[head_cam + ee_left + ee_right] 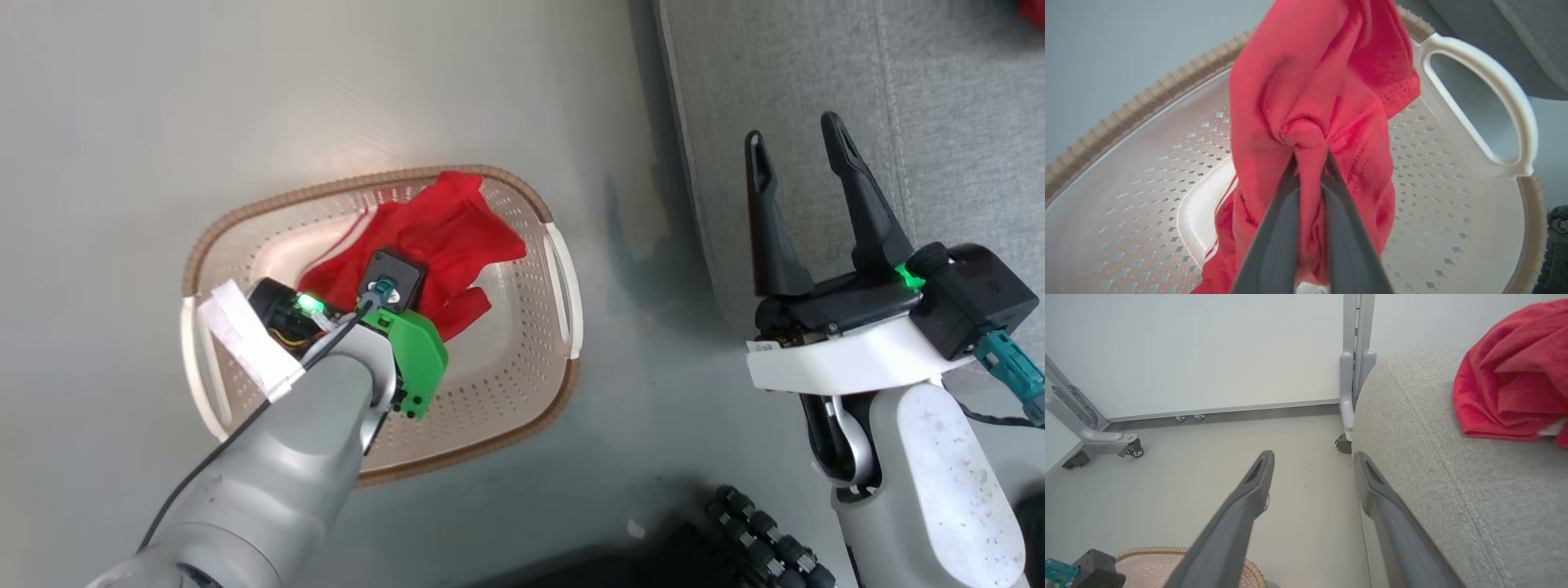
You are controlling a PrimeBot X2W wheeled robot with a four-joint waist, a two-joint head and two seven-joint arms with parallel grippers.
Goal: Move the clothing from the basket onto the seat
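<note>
One garment [1310,102] (ends cropped) between jaws

Red clothing [457,229], perhaps white-striped, cream perforated basket [522,359], brown woven rim [326,190], grey seat [898,82]

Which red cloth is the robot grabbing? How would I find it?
Find the white basket on the floor beside the big grey seat. Inside it is a crumpled red garment, pinched by the left gripper. The other red garment lies up on the seat instead.
</note>
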